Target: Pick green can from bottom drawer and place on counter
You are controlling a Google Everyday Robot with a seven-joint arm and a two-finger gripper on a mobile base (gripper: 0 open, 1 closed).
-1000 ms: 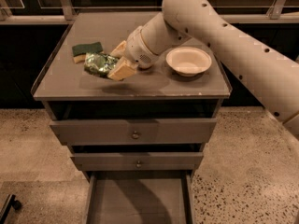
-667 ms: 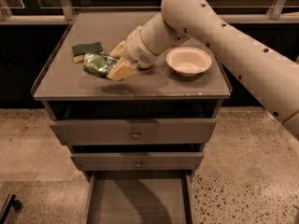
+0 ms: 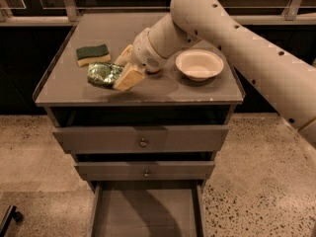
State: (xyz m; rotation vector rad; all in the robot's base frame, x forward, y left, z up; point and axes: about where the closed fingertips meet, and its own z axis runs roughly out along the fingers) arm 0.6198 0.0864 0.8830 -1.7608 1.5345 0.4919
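Gripper [image 3: 118, 73] releases one green can [image 3: 101, 75] over counter [image 3: 64, 90]; one sponge [image 3: 92, 54], one bowl [image 3: 199, 64].

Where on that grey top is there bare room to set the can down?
Bare counter: the front edge near the white bowl, and the back behind the sponge. Crowded: left-middle, where the gripper is releasing the green can beside the sponge.

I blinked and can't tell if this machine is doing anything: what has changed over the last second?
The gripper has started to open. The tool, no longer shut on the green can, has stayed at about the same height over the counter, near its front left. The can is being let go. The sponge, the white bowl and the open bottom drawer stayed where they were.
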